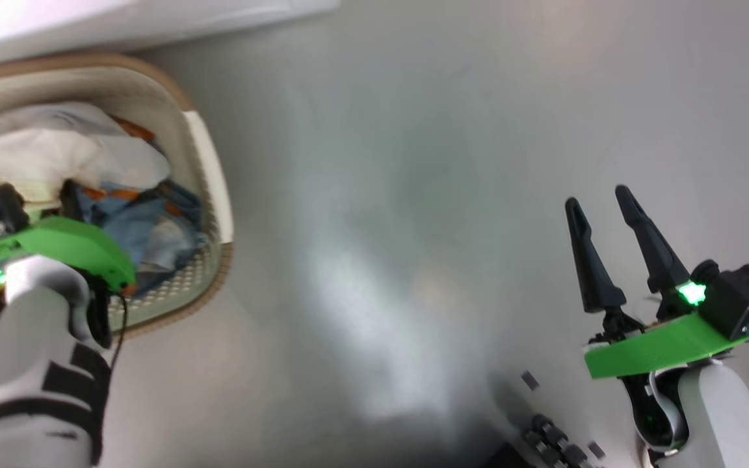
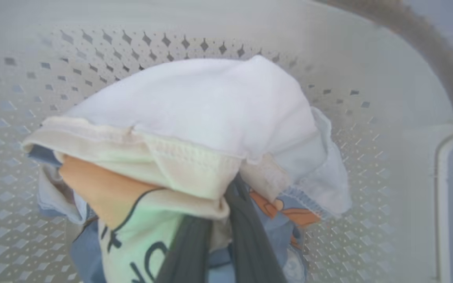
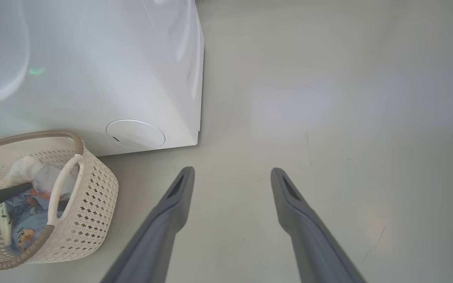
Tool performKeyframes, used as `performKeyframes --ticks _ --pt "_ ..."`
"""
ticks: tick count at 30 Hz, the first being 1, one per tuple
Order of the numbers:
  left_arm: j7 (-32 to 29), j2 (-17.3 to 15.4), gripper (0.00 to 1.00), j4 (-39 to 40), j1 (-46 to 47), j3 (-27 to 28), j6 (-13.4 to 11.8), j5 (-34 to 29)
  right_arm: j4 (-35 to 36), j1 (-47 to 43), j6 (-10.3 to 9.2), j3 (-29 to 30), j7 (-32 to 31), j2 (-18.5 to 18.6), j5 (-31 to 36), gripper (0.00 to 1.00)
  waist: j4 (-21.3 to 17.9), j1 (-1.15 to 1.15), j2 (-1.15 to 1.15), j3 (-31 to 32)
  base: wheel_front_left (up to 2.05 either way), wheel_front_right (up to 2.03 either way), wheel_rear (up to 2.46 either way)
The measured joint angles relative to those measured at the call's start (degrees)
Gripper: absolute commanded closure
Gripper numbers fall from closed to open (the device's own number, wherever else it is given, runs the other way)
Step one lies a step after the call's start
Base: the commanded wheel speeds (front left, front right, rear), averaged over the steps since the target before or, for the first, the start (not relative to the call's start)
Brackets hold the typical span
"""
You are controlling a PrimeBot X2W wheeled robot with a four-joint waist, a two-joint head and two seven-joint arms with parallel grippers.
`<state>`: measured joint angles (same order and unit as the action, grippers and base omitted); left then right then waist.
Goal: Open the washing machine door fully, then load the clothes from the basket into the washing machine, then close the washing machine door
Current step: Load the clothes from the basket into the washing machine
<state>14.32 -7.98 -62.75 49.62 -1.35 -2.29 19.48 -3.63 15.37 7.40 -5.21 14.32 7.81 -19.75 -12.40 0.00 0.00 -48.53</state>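
My left hand is clamped on the clothes inside the basket, beside the washing machine. Right hand fingers apart over floor. Loading looks barely begun; closing the door is left.

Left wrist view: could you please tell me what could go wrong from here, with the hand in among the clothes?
1. The left hand pinches several layers of the clothes at once: white, cream and printed blue. Loosely caught pieces could slip off onto the floor during the lift.
2. The tangled bundle might drag or tip the basket, which looks light.
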Motion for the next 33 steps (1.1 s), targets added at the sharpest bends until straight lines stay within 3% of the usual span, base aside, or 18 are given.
performKeyframes --ticks 5,9,25,33 --pt "0.2 2.5 1.00 13.6 -9.1 2.4 -1.2 -0.1 -0.8 -2.6 0.00 1.3 0.0 0.0 0.7 0.00 2.7 0.00 0.00 4.9 0.00 0.00 0.00" --pt "0.3 4.2 1.00 20.0 -16.0 3.4 -1.5 -0.7 -1.4 -4.3 0.00 2.0 0.0 -0.1 2.0 0.00 4.1 0.00 0.00 8.7 0.00 0.00 0.00" --pt "0.3 6.1 1.00 34.3 -32.8 2.7 -0.2 -0.5 -2.7 -12.0 0.00 3.4 0.0 -1.4 3.1 0.00 7.9 0.00 0.00 24.5 0.00 0.00 0.00" --pt "0.3 6.1 1.00 41.6 -41.8 0.0 -2.0 0.5 -2.9 -16.3 0.00 4.2 0.0 -2.3 4.4 0.00 9.1 0.00 0.00 32.2 0.00 0.00 0.00"
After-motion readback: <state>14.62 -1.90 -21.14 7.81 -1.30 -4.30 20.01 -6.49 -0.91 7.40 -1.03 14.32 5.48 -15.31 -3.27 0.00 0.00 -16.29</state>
